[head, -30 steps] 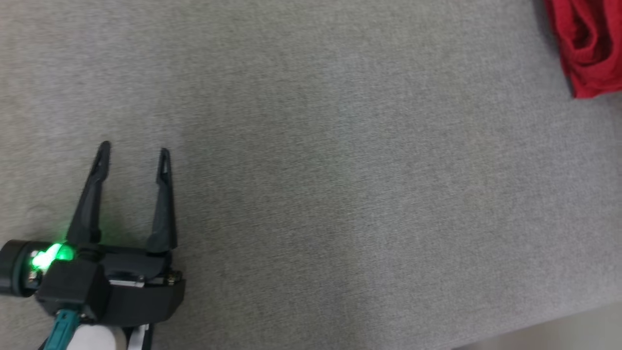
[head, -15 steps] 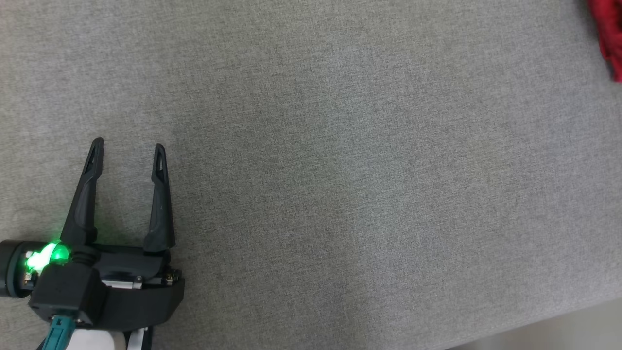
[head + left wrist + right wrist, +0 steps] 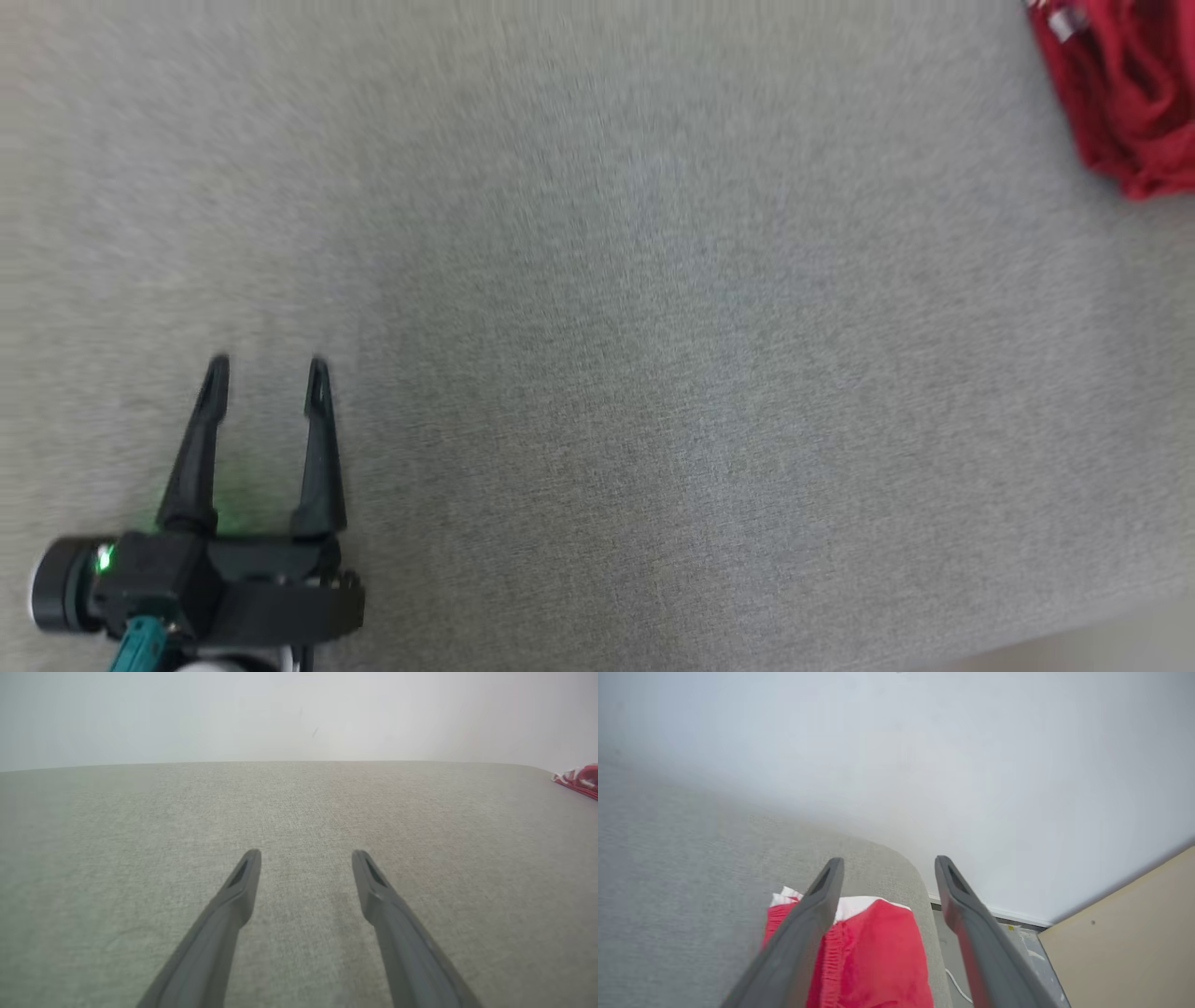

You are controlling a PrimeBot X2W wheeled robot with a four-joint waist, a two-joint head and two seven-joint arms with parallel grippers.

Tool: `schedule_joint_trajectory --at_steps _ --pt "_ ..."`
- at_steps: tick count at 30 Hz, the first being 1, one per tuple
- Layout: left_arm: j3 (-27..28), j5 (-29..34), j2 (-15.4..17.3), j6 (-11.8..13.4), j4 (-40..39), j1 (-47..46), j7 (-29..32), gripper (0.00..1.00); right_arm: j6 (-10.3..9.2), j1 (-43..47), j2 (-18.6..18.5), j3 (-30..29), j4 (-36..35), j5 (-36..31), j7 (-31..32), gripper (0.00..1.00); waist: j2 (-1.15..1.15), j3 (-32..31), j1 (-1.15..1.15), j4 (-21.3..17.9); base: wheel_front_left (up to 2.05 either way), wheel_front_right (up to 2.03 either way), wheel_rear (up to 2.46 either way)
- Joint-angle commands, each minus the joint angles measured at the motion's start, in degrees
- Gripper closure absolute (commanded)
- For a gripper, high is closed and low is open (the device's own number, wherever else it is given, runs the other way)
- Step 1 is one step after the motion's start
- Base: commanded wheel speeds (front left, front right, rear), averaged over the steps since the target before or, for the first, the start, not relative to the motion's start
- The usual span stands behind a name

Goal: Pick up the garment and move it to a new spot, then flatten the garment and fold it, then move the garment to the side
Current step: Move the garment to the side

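The garment [image 3: 1125, 98] is a folded red bundle with white trim, lying at the far right corner of the grey padded surface [image 3: 597, 336]. Its white-edged tip also peeks in at the right edge of the left wrist view as the garment [image 3: 581, 778]. My left gripper [image 3: 266, 366] hovers open at the lower left, far from the cloth, and nothing lies between its fingers [image 3: 238, 891]. In the right wrist view my right gripper [image 3: 886, 862] is open just above the garment [image 3: 873, 956], its fingers apart and free of the fabric.
The grey surface ends in a rounded corner [image 3: 920, 877] right beside the garment, with floor and a white cable [image 3: 957, 984] below. A pale wall [image 3: 971, 765] stands behind, and a beige panel [image 3: 1125, 942] at the right. The surface's front edge [image 3: 1074, 635] runs along the lower right.
The head camera has shifted, so the red bundle nearly left the view and came back. My left gripper sits lower in the picture and stays open.
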Motion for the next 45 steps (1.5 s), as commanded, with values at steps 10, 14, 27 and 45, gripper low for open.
schedule_joint_trajectory --at_steps 10,14,27,45 --pt "1.8 -1.9 -1.4 -1.1 2.5 6.1 0.0 0.00 -0.16 20.0 9.0 -13.1 -12.2 -7.0 -0.1 0.00 -0.01 -17.3 -0.01 4.6 0.00 0.00 0.00" --pt "2.5 -2.2 -1.9 -1.4 3.1 7.8 0.0 0.00 -0.16 27.8 13.3 -17.8 -16.1 -9.3 -0.1 0.00 -0.01 -20.1 -0.01 5.9 0.00 0.00 0.00" --pt "4.7 -2.7 -2.5 -2.5 5.9 11.3 0.0 0.00 -0.16 53.9 26.3 -34.2 -31.7 -14.9 -0.1 0.00 -0.01 -26.9 -0.01 9.6 0.00 0.00 0.00" --pt "6.9 -1.8 -2.7 -3.5 8.0 12.8 0.0 0.00 -0.16 70.7 35.8 -39.9 -42.2 -20.6 0.5 0.00 -0.01 -30.5 -0.01 9.5 0.00 0.00 0.00"
